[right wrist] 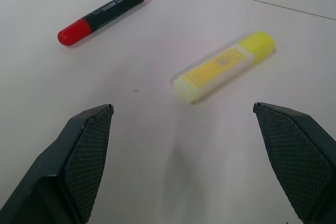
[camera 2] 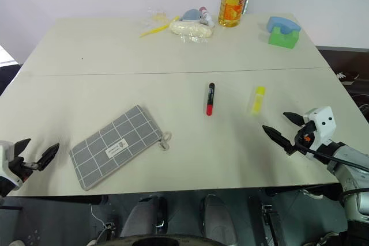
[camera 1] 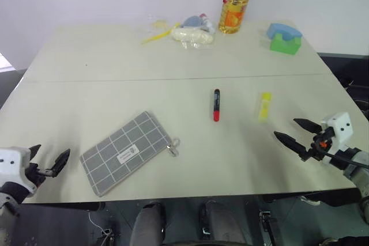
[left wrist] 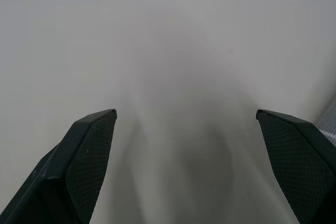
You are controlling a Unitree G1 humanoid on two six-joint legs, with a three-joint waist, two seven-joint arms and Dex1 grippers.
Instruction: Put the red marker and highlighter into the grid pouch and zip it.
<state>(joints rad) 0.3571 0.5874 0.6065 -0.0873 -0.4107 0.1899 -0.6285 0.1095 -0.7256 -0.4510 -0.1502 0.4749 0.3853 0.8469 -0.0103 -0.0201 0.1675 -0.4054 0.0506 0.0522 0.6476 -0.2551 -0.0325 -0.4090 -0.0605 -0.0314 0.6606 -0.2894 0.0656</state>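
While you look down through the left eye view, the red marker (camera 1: 216,105) lies near the middle of the tabletop (camera 1: 115,56), its long axis running from near edge to far edge, red end toward you. The highlighter (camera 1: 264,105) lies just to its right, apart from it and roughly parallel. The grid pouch (camera 1: 127,152) lies flat toward the near left corner, turned diagonally, its zipper ring (camera 1: 173,146) on the end facing the marker; you cannot tell whether anything is inside it. At the far edge stand an oil bottle (camera 1: 235,1), a green and blue block (camera 1: 285,38) and a small heap of bags (camera 1: 192,31).

Your left gripper (camera 1: 49,162) hangs at the near left corner, fingers spread and empty; your right gripper (camera 1: 297,132) hangs near the right edge, likewise spread.

From the left wrist view you see bare tabletop between wide-apart fingers (left wrist: 84,166).

From the right wrist view both pens lie ahead of the spread fingers (right wrist: 79,161), untouched.
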